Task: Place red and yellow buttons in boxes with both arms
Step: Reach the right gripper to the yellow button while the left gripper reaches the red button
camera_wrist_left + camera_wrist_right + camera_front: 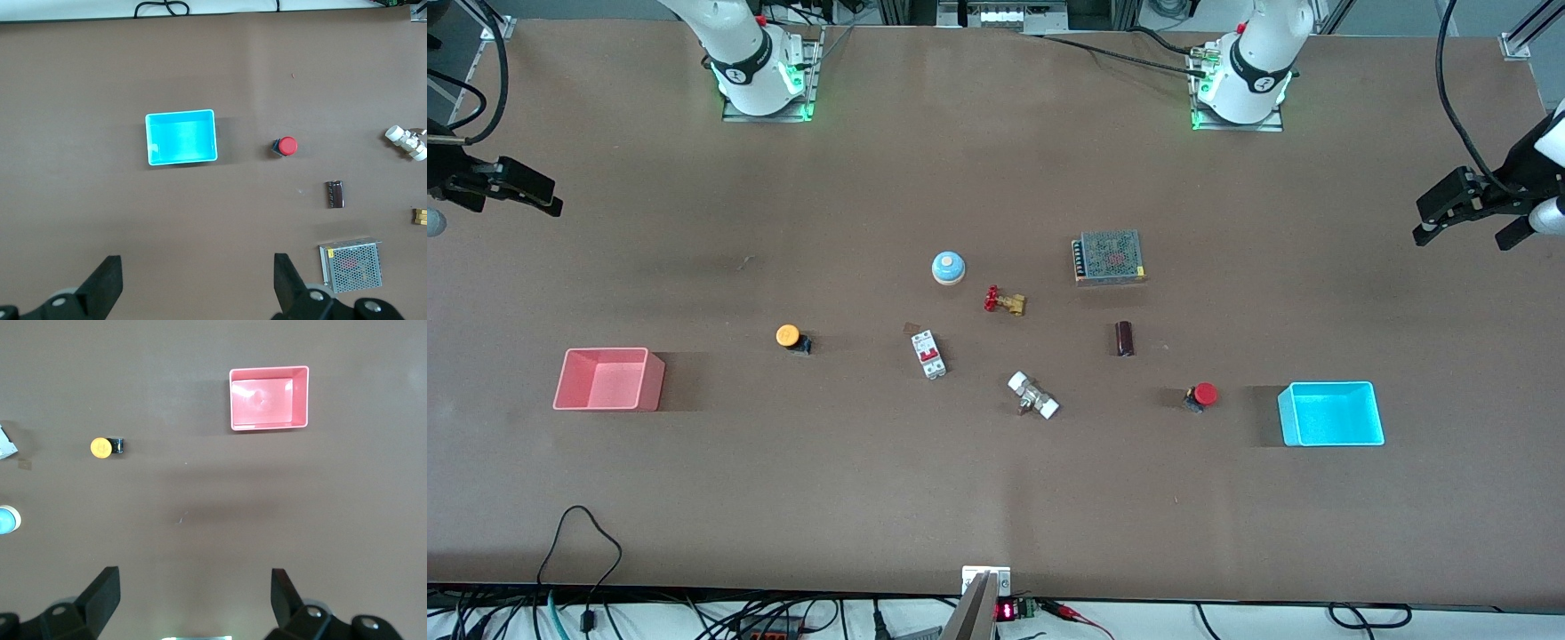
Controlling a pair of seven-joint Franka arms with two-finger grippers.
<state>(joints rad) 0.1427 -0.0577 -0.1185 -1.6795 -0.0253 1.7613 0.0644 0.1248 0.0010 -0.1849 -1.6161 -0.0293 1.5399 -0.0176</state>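
The yellow button [789, 336] lies on the table beside the pink-red box [651, 382], toward the right arm's end; the right wrist view shows this button [101, 447] and box [269, 425]. The red button [1204, 395] lies beside the cyan box [1285, 418], toward the left arm's end; the left wrist view shows this button [287, 146] and box [181, 160]. Both boxes are empty. My right gripper [538, 196] [193, 580] is open and empty, high over its table end. My left gripper [1463, 233] [197, 267] is open and empty, high over its end.
Between the buttons lie a blue-domed bell [949, 267], a brass valve with a red handle [1005, 300], a white circuit breaker [928, 354], a white-ended fitting [1033, 396], a dark cylinder [1125, 339] and a meshed power supply [1109, 257].
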